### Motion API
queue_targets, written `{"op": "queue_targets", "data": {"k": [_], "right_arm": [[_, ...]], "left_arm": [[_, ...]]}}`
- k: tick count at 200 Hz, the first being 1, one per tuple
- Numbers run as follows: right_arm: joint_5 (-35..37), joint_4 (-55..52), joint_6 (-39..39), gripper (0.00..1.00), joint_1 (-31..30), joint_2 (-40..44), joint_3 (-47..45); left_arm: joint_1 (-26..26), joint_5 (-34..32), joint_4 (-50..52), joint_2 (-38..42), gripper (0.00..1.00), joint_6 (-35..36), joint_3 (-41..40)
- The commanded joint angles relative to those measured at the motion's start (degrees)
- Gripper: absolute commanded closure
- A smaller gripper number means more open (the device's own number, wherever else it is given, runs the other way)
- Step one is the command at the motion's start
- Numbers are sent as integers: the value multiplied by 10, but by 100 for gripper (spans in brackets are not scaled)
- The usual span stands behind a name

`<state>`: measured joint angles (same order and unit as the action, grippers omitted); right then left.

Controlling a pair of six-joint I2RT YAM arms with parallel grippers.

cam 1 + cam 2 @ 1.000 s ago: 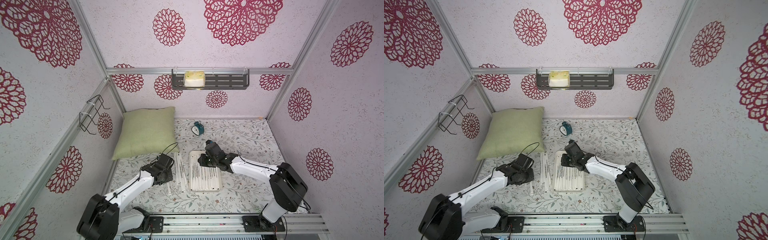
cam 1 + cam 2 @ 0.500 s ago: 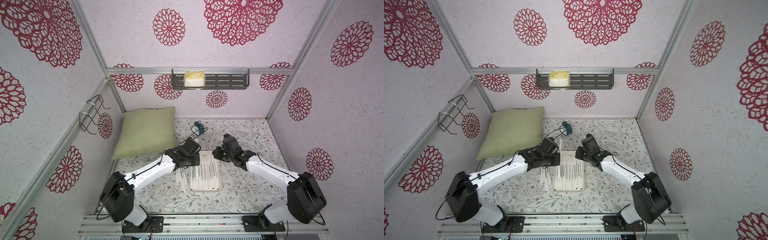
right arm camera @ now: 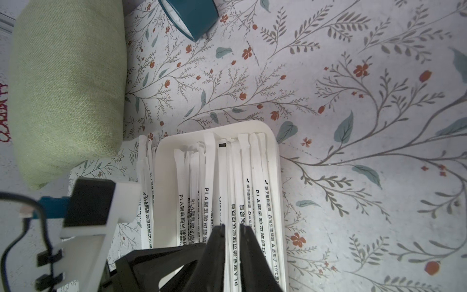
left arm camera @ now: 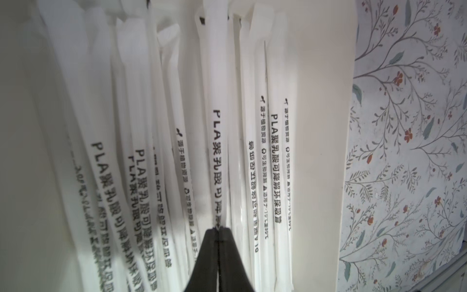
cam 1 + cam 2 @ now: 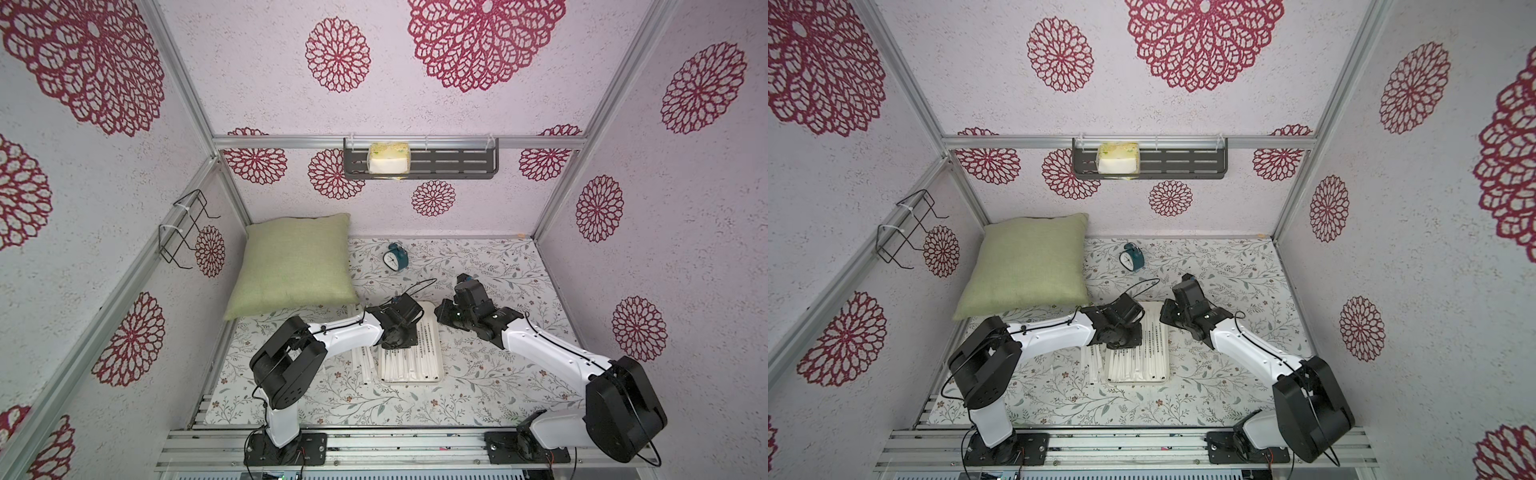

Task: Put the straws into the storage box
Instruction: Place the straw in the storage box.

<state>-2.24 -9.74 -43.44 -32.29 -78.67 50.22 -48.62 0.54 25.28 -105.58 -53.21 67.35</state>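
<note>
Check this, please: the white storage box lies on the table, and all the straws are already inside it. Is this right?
Not quite. The storage box lies on the table, and many straws are inside it, but not all: a few loose straws lie on the table right beside it. The right wrist view shows them clearly, and both top views too.

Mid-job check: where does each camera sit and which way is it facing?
Both top views: high over the arm bases, facing down and back; both arms, storage box, pillow.
Left wrist: on left arm, facing straws; left gripper, jaws shut on one.
Right wrist: on right arm, facing the box's far end; right gripper, jaws slightly apart.
Shared: straws in the box.
</note>
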Motion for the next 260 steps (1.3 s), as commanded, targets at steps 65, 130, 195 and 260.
{"op": "queue_targets", "data": {"k": [65,130,195,260], "right_arm": [[-7,10,14,83,7,0,21],[-11,18,13,83,6,-6,17],[10,-26,53,82,6,-8,-17],[12,-38,53,80,-5,-30,7]], "left_arm": [[-2,4,6,-31,85,-10,10],[-2,-24,49,30,74,2,24],[69,-110,134,224,58,98,-92],[198,-17,-10,250,58,138,-230]]}}
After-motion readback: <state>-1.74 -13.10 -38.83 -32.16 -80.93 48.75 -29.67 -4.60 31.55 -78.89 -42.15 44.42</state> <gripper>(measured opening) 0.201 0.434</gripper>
